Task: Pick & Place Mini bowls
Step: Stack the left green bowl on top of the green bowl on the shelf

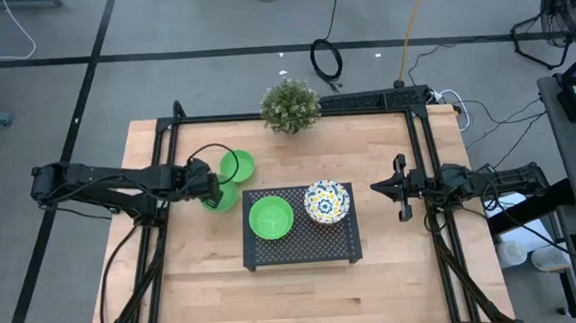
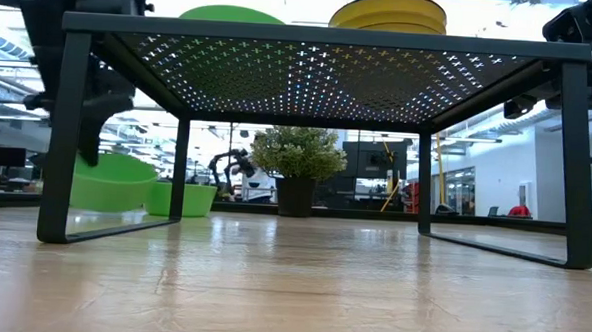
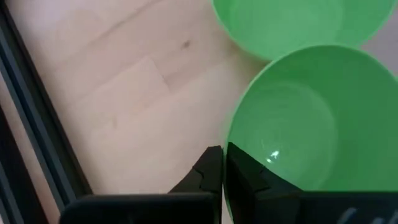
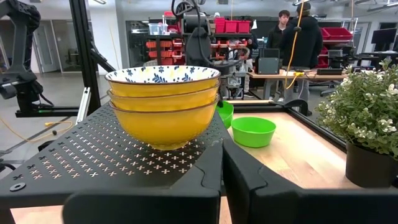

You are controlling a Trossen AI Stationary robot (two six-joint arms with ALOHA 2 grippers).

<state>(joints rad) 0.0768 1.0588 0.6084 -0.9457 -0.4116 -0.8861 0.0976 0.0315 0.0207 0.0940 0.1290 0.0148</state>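
Nearest me, in the low view, bare wooden tabletop (image 2: 291, 286) fills the lower frame, and the black perforated rack (image 2: 311, 62) stands over it on four legs. From above, that rack (image 1: 301, 243) sits at centre frame. On it I see one green bowl (image 1: 270, 218) at its left end and a stack of floral bowls (image 1: 327, 201) at its right end; my right wrist view shows three bowls (image 4: 164, 102) nested there, yellow outside with a blue-flowered white lining.

My left gripper (image 1: 208, 189) is at left of centre, just off the rack's upper left corner. Its fingers are pressed almost together, pinching the rim of a second green bowl (image 3: 314, 121). In the low view this held bowl (image 2: 110, 183) hangs tilted, at the frame's left. A third green bowl (image 1: 237, 166) lies on the table just beyond it, toward the top of the overhead frame.

My right gripper (image 1: 401, 187) waits at right of centre, just beside the rack's right end, fingers (image 4: 205, 174) pressed together and holding nothing.

A potted plant (image 1: 290, 105) stands at the table's top edge. People (image 4: 298, 37) stand in the room behind.
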